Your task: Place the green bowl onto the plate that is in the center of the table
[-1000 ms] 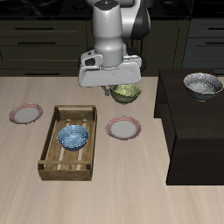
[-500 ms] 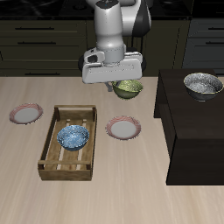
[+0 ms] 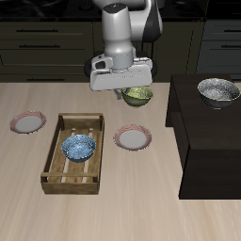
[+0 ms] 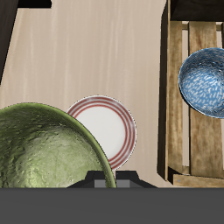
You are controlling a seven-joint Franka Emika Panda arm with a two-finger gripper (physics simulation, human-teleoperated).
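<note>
The olive green bowl (image 3: 139, 95) hangs above the table (image 3: 141, 202), held at its rim by my gripper (image 3: 126, 92), which is shut on it. In the wrist view the green bowl (image 4: 44, 153) fills much of the frame, its rim at my gripper (image 4: 108, 178). The white plate (image 3: 133, 138) with a pink-red rim lies in the middle of the table, nearer the front edge than the bowl. The wrist view shows this plate (image 4: 109, 125) below, partly covered by the bowl's edge.
A slatted wooden crate (image 3: 55, 166) holding a blue patterned bowl (image 3: 78, 147) stands beside the plate. A second pink-rimmed plate (image 3: 28, 121) lies beyond the crate. A dark black block (image 3: 207, 141) carries a grey speckled bowl (image 3: 217, 90).
My gripper has risen and drifted slightly toward the back of the table, carrying the green bowl with it. Nothing else moved.
</note>
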